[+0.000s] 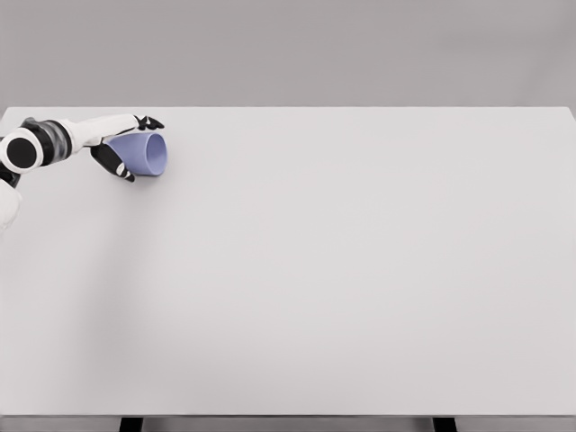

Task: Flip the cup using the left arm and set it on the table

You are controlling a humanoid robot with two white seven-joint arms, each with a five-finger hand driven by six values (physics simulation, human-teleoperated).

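Lavender cup [147,154], likely light, stiff and slick, lies sideways on the desk [342,270], left hand [119,144] open around it.

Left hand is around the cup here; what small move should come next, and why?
Probably close the fingers and thumb on the cup. The left hand is open around the light purple plastic cup, which lies on its side with its mouth facing right, at the far left of the white table, so it needs a grip before turning.

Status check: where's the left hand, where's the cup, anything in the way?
Left hand open around purple cup, far-left of table. Cup on its side, mouth facing right. Right hand out of view. Nothing in the way.
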